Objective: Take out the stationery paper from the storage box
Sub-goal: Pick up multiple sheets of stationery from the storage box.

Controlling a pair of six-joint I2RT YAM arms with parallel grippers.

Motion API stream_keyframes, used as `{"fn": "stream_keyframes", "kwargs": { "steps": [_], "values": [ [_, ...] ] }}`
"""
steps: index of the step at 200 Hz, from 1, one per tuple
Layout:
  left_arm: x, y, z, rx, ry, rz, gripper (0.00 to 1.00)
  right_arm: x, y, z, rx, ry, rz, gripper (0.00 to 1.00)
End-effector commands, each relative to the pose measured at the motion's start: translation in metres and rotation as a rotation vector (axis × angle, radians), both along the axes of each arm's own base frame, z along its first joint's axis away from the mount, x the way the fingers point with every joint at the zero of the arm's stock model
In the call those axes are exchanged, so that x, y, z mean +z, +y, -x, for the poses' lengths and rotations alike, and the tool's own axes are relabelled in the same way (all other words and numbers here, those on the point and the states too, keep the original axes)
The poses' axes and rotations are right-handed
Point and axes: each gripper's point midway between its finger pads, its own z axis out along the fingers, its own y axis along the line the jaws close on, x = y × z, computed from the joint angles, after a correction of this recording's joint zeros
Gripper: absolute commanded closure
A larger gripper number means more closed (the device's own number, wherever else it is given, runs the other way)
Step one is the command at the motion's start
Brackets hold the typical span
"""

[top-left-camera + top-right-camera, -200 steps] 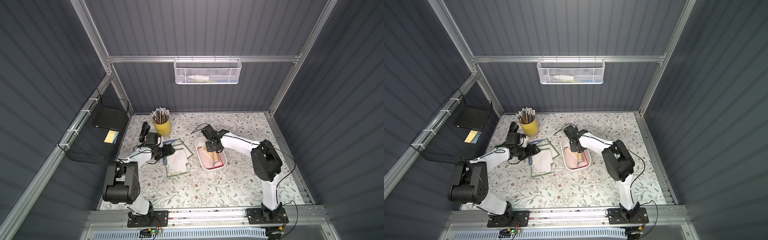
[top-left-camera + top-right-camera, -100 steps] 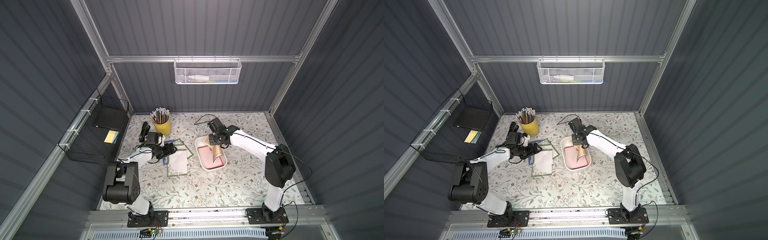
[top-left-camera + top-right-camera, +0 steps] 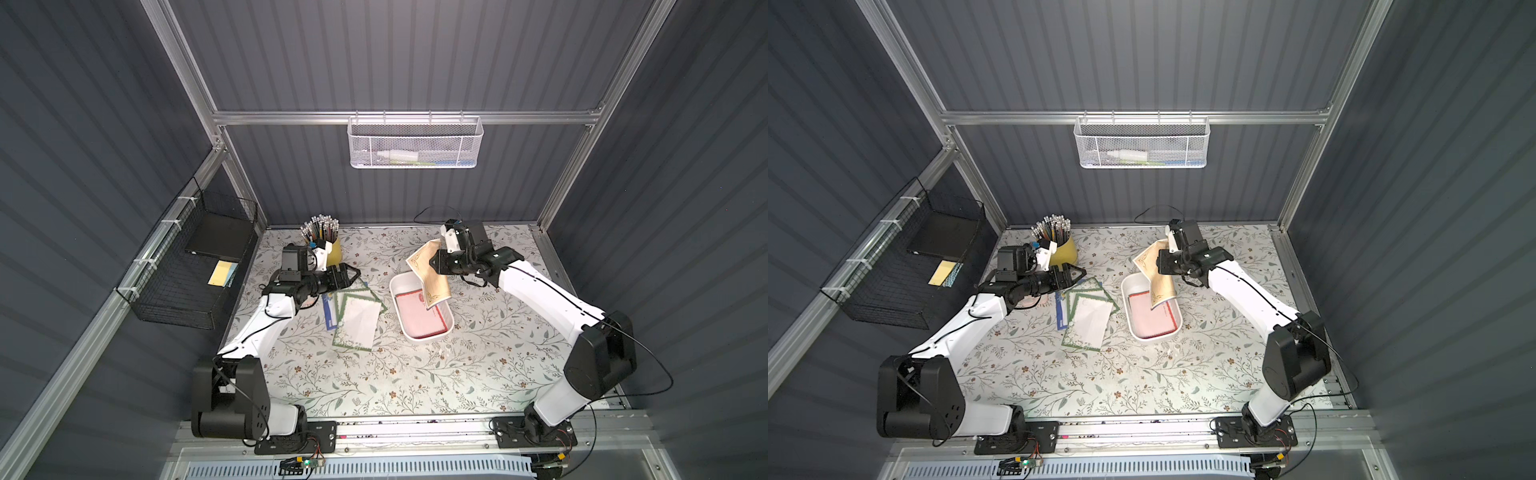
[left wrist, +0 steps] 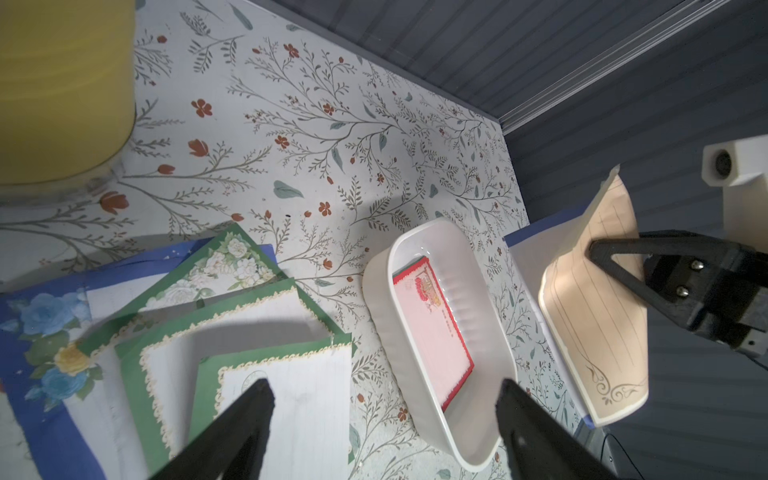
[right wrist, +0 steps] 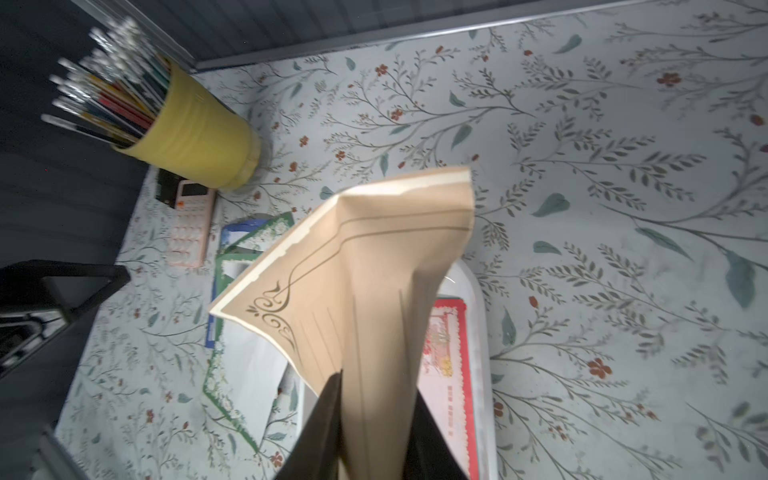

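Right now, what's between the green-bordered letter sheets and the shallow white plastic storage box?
Only bare floral mat between sheets and box, per left wrist view.

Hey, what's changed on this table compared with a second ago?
The right tool, shut on the tan sheet, rose from inside the storage box and drew back, so the sheet now hangs over the box. The open left tool also rose. The top green sheet on the table has turned. Unchanged: the red-bordered sheet in the box.

Tan sheet (image 3: 432,278) blocks the far right part of the red sheet (image 3: 419,318) in the storage box (image 3: 402,284) (both top views); mesh basket (image 3: 413,143) contents too small to identify.
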Motion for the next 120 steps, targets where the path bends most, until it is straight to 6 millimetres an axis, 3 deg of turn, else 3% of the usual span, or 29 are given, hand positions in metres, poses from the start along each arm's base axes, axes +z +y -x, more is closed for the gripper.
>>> {"fn": "stream_keyframes", "kwargs": {
  "steps": [1,24,60,89,120],
  "values": [
    [0.015,-0.011,0.01,-0.075,-0.05,0.036,0.15,0.033,0.027,0.016,0.165,-0.03,-0.194,0.75],
    [0.04,-0.028,0.018,-0.16,-0.129,0.175,0.18,0.059,0.037,0.026,0.258,-0.042,-0.315,0.74],
    [0.086,-0.038,0.025,-0.24,-0.265,0.263,0.2,0.091,0.041,0.042,0.364,-0.065,-0.436,0.73],
    [0.115,-0.045,0.033,-0.312,-0.326,0.341,0.2,0.097,0.045,0.049,0.413,-0.053,-0.477,0.73],
    [0.125,-0.052,0.033,-0.334,-0.314,0.394,0.19,0.098,0.048,0.051,0.431,-0.038,-0.507,0.72]
  ]
}}
